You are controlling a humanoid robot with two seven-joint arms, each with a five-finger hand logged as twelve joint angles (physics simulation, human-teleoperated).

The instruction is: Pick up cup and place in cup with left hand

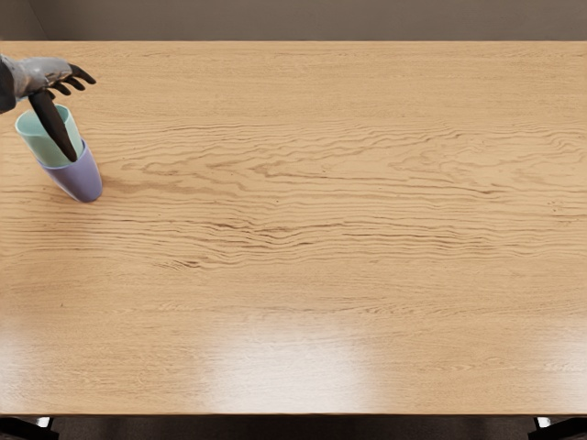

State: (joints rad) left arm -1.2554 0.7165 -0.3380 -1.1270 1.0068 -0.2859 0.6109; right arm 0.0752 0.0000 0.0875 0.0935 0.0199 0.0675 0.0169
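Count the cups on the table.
2: a pale green cup nested in a purple cup, both at the picture's left, by the left hand. No others show.

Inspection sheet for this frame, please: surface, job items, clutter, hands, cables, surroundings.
Surface: light wood-grain table, glare near its front edge.
Job items: light green cup sits inside purple cup, its upper part standing out.
Clutter: nothing seen.
Hands: left hand above the cups, fingers extended, grasping nothing; thumb points down across them in view, contact unclear. Right hand out of view.
Cables: nothing seen.
Surroundings: plain grey area beyond the far edge; dark parts at the near corners.
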